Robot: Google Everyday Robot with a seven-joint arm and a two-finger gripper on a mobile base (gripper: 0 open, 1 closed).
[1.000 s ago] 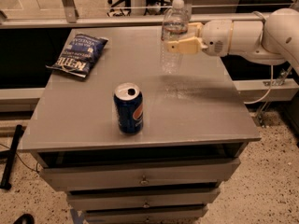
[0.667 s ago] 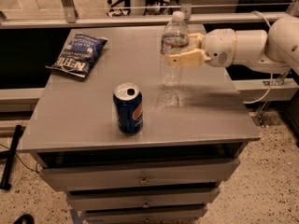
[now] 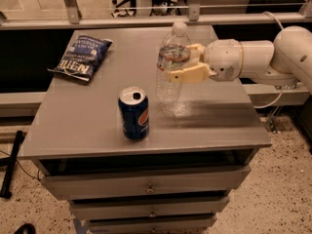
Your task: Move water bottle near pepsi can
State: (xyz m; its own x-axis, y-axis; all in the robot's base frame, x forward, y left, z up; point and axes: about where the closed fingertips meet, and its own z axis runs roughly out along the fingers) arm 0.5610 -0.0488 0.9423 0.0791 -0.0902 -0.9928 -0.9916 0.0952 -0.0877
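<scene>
Water bottle (image 3: pixel 168 87) is upright, long axis vertical, just right of and behind the pepsi can (image 3: pixel 134 114). The gripper (image 3: pixel 178 63), reaching in from right of the can, is clamped around its middle.

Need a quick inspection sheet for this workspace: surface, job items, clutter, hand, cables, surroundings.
Surface: grey cabinet top, flat, above drawers.
Job's things: water bottle upright and capped, behind and right of the pepsi can. Can upright near the front edge. The two are apart.
Clutter: blue chip bag lying flat at the back left.
Hand: hand reaches in from the right, shut on the water bottle's upper half.
Cables: light cable hanging under the arm at right.
Surroundings: speckled floor; metal rail behind the cabinet.
</scene>
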